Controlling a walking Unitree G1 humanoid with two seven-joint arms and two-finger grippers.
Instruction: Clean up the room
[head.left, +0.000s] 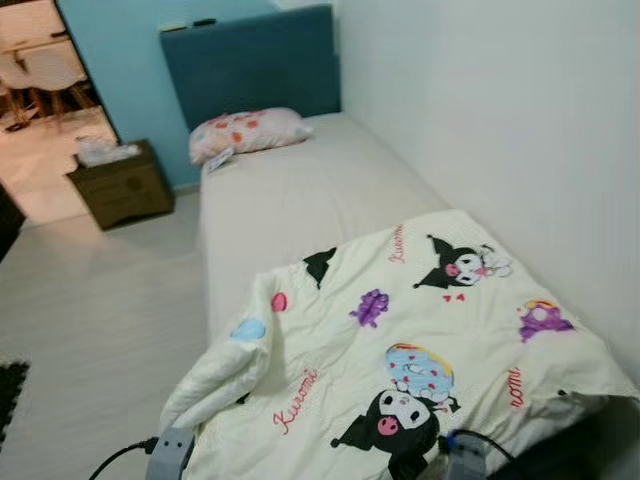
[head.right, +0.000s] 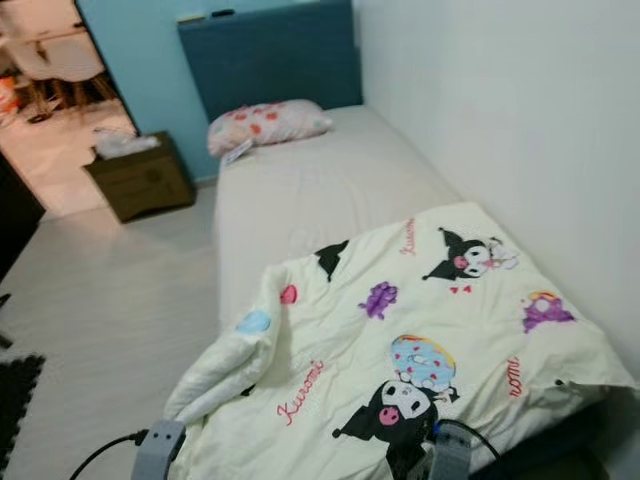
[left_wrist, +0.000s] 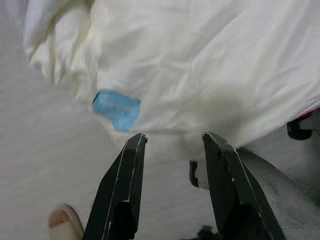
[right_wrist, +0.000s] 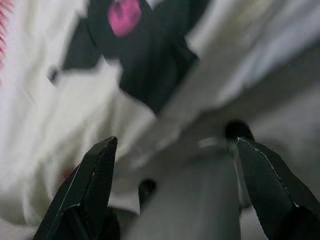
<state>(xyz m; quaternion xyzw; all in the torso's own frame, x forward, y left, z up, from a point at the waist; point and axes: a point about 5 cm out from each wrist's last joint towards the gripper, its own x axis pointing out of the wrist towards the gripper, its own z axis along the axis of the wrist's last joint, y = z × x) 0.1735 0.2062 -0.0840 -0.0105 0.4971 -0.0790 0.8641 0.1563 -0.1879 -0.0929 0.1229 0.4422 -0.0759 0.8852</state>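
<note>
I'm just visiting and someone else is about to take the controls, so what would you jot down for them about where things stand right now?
Left gripper: open, holding nothing, close to the near left edge of the blanket.
Right gripper: open, holding nothing, at the blanket's near edge by the black cartoon print.
Blanket: mostly flat over the near half of the bed, its left corner bunched and hanging over the side.
Pillow: at the headboard.
Box: on the floor left of the bed.
Done: nothing evident.
Left: probably grip the blanket and spread it flat.
</note>
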